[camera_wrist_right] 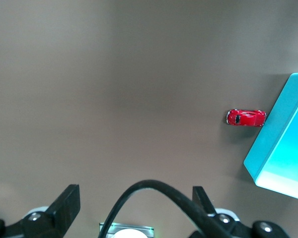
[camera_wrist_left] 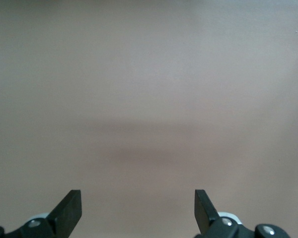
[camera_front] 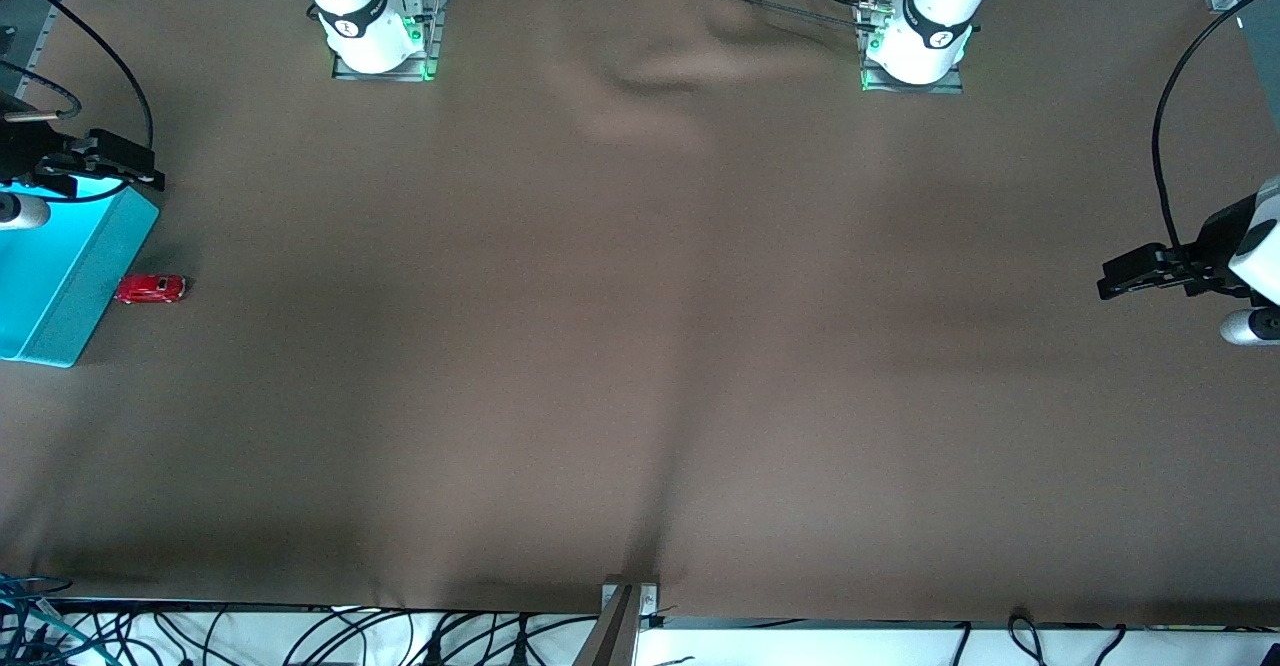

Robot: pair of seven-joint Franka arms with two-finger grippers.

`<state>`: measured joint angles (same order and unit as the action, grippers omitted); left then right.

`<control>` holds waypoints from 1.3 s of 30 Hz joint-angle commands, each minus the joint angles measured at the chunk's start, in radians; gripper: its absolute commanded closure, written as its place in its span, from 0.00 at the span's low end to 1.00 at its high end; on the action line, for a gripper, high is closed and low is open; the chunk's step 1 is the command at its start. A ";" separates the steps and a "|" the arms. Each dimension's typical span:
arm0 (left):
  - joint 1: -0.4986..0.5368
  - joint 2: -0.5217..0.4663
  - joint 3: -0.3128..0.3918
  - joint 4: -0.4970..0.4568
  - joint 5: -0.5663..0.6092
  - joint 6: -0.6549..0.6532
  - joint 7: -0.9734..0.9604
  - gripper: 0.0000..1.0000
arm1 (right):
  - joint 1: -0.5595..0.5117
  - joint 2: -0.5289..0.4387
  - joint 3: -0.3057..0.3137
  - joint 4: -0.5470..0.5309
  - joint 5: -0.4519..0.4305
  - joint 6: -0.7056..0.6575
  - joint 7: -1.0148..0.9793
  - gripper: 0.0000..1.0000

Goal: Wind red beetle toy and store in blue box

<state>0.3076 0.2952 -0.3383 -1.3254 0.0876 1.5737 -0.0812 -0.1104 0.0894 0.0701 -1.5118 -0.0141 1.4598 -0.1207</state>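
The red beetle toy (camera_front: 150,289) lies on the brown cloth right beside the blue box's (camera_front: 60,276) side wall, at the right arm's end of the table. Both also show in the right wrist view: the toy (camera_wrist_right: 246,118) next to the box (camera_wrist_right: 283,148). My right gripper (camera_front: 148,170) hangs open and empty over the box's rim; its wrist view (camera_wrist_right: 136,203) shows the fingers wide apart. My left gripper (camera_front: 1108,283) waits open and empty over bare cloth at the left arm's end, and its wrist view (camera_wrist_left: 138,208) shows only cloth.
The brown cloth (camera_front: 640,346) covers the whole table, with a wrinkle (camera_front: 680,66) between the two arm bases (camera_front: 375,36) (camera_front: 915,41). A black cable (camera_wrist_right: 154,198) loops across the right wrist view. Cables hang along the table's front edge.
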 commanded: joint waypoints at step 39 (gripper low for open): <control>-0.001 0.009 -0.048 0.063 -0.016 -0.017 0.028 0.00 | -0.011 0.027 -0.003 0.010 -0.043 0.027 0.006 0.00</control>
<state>0.3056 0.2957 -0.3845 -1.2837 0.0819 1.5673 -0.0735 -0.1157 0.0980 0.0670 -1.5112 -0.0417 1.4827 -0.1190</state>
